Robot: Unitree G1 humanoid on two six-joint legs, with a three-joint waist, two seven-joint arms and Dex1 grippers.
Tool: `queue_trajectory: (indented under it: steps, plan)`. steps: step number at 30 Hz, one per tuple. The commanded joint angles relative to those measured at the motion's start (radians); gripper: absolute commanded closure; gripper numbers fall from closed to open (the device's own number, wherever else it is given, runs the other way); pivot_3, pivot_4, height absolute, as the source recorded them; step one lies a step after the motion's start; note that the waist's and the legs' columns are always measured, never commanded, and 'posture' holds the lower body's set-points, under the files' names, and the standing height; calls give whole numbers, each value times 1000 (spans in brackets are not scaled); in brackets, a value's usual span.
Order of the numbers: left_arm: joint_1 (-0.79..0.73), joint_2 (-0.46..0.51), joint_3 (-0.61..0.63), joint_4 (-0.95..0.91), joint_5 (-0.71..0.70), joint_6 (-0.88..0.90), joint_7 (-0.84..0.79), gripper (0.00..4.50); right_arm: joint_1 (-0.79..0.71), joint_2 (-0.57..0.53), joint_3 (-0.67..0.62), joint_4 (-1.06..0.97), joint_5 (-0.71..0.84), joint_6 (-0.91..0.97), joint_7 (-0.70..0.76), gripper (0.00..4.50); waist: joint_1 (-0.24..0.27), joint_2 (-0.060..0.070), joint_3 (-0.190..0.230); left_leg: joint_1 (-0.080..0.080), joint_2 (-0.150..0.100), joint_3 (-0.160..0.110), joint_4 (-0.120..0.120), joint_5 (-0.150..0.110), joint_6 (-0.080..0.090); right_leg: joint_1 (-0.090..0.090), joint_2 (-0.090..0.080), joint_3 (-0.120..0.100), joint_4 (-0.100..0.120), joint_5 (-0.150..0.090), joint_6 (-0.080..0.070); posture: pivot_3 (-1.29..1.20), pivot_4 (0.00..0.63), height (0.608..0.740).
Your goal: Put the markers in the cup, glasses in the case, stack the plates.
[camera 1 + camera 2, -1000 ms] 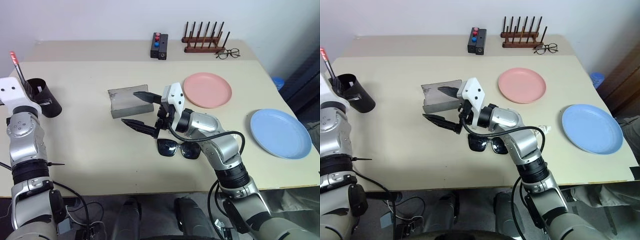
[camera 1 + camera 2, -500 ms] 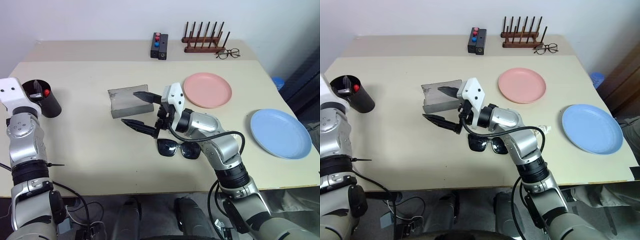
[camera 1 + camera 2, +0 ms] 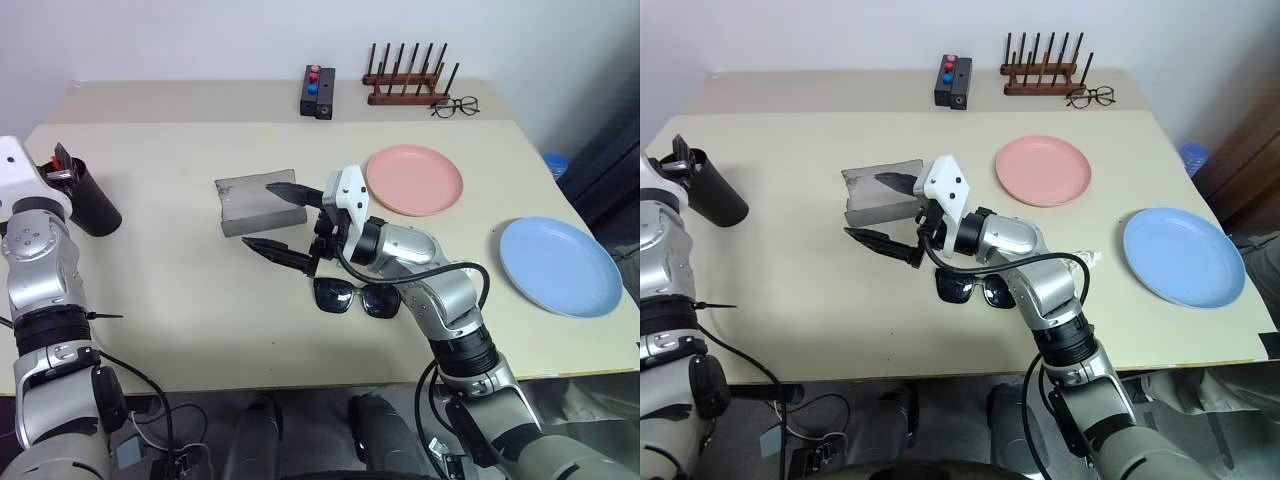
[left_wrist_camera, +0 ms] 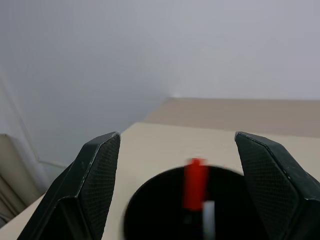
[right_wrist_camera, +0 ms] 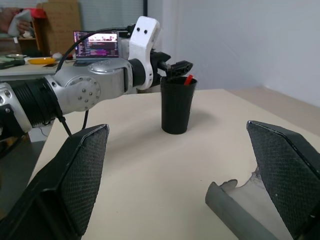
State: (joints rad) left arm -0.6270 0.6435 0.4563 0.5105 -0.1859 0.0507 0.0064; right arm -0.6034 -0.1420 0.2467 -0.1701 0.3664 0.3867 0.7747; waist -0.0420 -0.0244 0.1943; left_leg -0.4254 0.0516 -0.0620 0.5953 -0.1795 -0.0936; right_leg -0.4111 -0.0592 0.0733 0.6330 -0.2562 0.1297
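The dark cup (image 3: 92, 203) stands at the table's left edge, with a red-capped marker (image 4: 195, 183) and a white one (image 4: 209, 219) inside it. My left gripper (image 3: 63, 167) hovers open just over the cup's rim and holds nothing. Open and empty as well, my right gripper (image 3: 256, 214) is held above the table in the middle, by the grey case (image 3: 248, 198), which lies open. The black glasses (image 3: 357, 297) lie on the table under my right forearm. The pink plate (image 3: 415, 180) and the blue plate (image 3: 560, 266) lie apart at the right.
At the back of the table are a black box with red and blue buttons (image 3: 319, 92), a wooden rack (image 3: 408, 82) and wire-framed eyeglasses (image 3: 456, 107). Bare tabletop (image 3: 170, 280) lies between the cup and the case.
My left gripper let go of the red-capped marker, which dropped into the cup, and its fingers opened. The right arm has stayed still.
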Motion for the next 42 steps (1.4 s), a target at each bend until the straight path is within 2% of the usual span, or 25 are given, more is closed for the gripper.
queue_trajectory:
  steps: [1, 4, 6, 7, 10, 13, 15, 18, 24, 31, 34, 41, 42]
  plan:
    - [-32, 25, 12, -19, -2, -27, -5, 752, -21, 6, -10, -17, 9, -20, 1, 0, 0, 0, 0, 0, 0, 0, 0, 0, 0, 0, 0, 0, 0, 0, 0, 0, 150, 740]
    - [-46, 25, -9, -63, -7, -14, -43, 752, -18, -6, -16, -21, 10, -18, 4, 0, 0, 0, 0, 0, 0, 0, 0, 0, 0, 0, 0, 0, 0, 0, 0, 0, 150, 740]
    - [-64, 19, -46, -135, -61, 43, -155, 752, -15, -39, -33, -20, 7, -16, 14, 0, 4, 0, 0, 0, 0, 0, 0, 0, 0, 0, 0, 0, 0, 0, 0, 0, 150, 740]
    - [-68, 17, -66, -172, -91, 86, -213, 752, -13, -59, -41, -21, 8, -12, 22, 0, 9, 0, 0, -1, 0, 0, 0, 0, 0, 0, 0, 0, 0, 0, 0, 0, 150, 740]
    - [-24, 54, -209, -331, -186, 336, -465, 20, 0, -167, -50, -34, 6, 2, 87, 0, 15, 0, 0, -1, 0, 0, 0, 1, -1, 1, -1, 0, -2, 0, 0, 0, 150, 740]
    - [28, 99, -333, -471, -267, 516, -668, 20, 24, -275, -54, -49, 15, 13, 160, 0, 13, 0, 0, 0, -1, 1, 0, 0, -1, 1, -1, 0, -3, -1, -2, 0, 150, 740]
    - [24, 107, -378, -485, -271, 547, -737, 20, 40, -331, -54, -61, 18, 16, 194, 0, 6, 0, 0, 0, 0, 1, -1, 0, -1, 0, -1, 0, -2, -1, -2, 0, 150, 740]
    - [-43, 107, -459, -401, -230, 604, -793, 20, 75, -407, -62, -91, 18, 22, 235, 0, -3, 0, 1, -1, 0, 0, -1, 1, -1, -1, 0, 0, -1, -2, -4, 0, 150, 740]
    - [-137, 136, -638, -218, -98, 549, -1004, 20, 153, -524, -84, -159, 19, 53, 271, 0, -2, 1, 1, -1, 0, 0, -1, 0, 0, -1, 1, 1, -2, -3, -4, 0, 150, 740]
    - [-203, 98, -722, -48, -6, 459, -1157, 20, 217, -589, -120, -214, 28, 87, 264, 0, 2, 0, 1, -2, 0, 0, 1, 0, 0, -1, 0, 1, -2, -3, -5, 0, 150, 740]
    - [-216, 70, -716, -26, 9, 421, -1182, 817, 238, -616, -128, -213, 13, 81, 269, 0, 2, 0, 1, -2, 0, 0, 1, 0, 0, -1, 0, 1, -2, -3, -5, 0, 150, 740]
    - [-186, 58, -687, -43, 26, 352, -1213, 4363, 227, -611, -181, -162, -1, 59, 220, 0, 0, 0, 1, -2, 0, 0, 1, 0, 0, -1, 0, 1, -2, -3, -5, 0, 150, 740]
    - [-175, 61, -685, -52, 28, 333, -1220, 4441, 225, -610, -186, -155, -5, 54, 215, 0, 0, 0, 1, -2, 0, 0, 1, 0, 0, -1, 0, 1, -2, -3, -4, 0, 150, 740]
